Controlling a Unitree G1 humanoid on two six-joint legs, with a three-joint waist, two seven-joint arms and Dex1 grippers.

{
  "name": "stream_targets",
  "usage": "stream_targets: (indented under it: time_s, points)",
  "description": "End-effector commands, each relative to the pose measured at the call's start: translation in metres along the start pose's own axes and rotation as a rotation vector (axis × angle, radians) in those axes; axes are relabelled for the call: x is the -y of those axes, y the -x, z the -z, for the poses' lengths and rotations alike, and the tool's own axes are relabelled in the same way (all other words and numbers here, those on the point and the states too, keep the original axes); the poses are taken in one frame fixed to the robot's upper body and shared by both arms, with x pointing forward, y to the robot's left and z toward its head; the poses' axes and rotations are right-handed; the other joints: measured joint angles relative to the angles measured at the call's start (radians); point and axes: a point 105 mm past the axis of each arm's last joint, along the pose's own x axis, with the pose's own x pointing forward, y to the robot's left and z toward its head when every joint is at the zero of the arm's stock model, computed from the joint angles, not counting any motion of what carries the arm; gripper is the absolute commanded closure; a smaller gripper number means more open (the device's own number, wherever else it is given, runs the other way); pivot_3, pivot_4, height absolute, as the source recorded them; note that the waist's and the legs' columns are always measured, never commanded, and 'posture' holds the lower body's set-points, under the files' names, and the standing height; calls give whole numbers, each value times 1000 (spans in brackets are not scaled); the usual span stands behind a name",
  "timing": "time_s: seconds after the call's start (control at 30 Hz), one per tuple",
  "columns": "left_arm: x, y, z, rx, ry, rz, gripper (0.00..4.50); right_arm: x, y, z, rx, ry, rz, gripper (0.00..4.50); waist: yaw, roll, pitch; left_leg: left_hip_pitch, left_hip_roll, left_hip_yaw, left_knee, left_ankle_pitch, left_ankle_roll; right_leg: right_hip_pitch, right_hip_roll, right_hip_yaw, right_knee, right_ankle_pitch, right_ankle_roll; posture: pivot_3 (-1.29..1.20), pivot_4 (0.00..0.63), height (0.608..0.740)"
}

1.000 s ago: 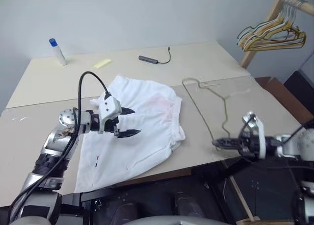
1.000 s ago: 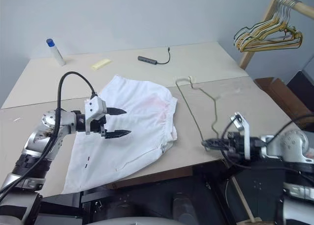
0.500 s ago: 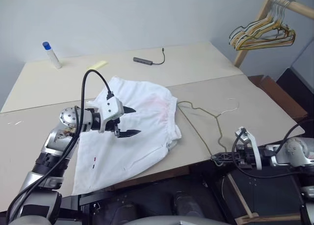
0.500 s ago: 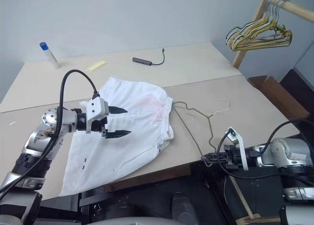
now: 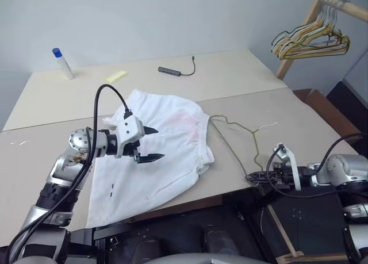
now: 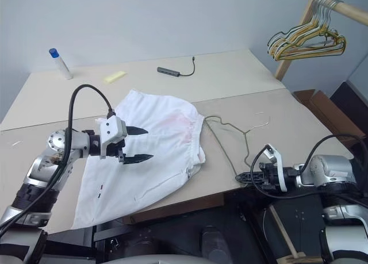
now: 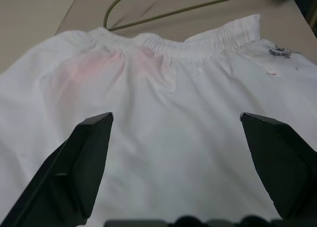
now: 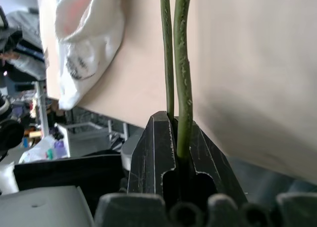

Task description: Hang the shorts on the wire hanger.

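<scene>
The white shorts (image 5: 172,132) lie spread on the table (image 5: 230,80), with a pinkish blotch near the elastic waist (image 7: 198,44). My left gripper (image 5: 158,143) hovers open just above the middle of the shorts, its fingers (image 7: 84,162) wide apart with nothing between them. To the right of the shorts, the thin olive wire hanger (image 5: 233,149) lies on the table, its hook (image 5: 269,126) pointing right. My right gripper (image 5: 253,176) is at the table's front edge, shut on the hanger's wire (image 8: 181,64).
Several yellow and dark hangers (image 5: 310,39) hang bunched on a wooden rail at the back right. A white bottle with a blue cap (image 5: 63,62), a yellow pad (image 5: 117,76) and a dark cable adapter (image 5: 172,71) lie on the far part of the table.
My right gripper has sunk toward the table's front edge with the hanger, which now lies flatter on the table. The left gripper has stayed where it was, open.
</scene>
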Motion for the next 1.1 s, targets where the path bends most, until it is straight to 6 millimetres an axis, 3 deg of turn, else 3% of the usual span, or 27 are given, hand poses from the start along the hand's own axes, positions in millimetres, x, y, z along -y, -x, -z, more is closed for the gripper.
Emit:
stream_targets:
  time_s: [0.03, 0.33, 0.8, 1.1]
  points:
    - [-5, 6, -13, 29, -43, -27, 32, -5, 8, -8, 19, 38, -12, 4500, 0, 0, 0, 0, 0, 0, 0, 0, 0, 0, 0, 0, 0, 0, 0, -91, 0, 740]
    - [-3, 8, -9, 19, -35, -42, 32, -19, -8, -1, -49, 76, -93, 4500, 0, 0, 0, 0, 0, 0, 0, 0, 0, 0, 0, 0, 1, 0, 0, -71, 0, 740]
    - [0, 6, 0, -12, -34, -67, 32, -35, -12, -5, -158, 221, -155, 4500, 28, 0, 0, 0, 0, 0, 2, 0, 0, 0, 0, 0, 2, 0, 0, -33, 0, 740]
    - [3, -2, -4, -5, -51, -57, 32, -25, -30, -39, -197, 282, -76, 4500, 29, 0, 0, 0, 0, 4, 3, 0, 0, 0, 0, -1, 2, 1, 0, -8, 0, 740]
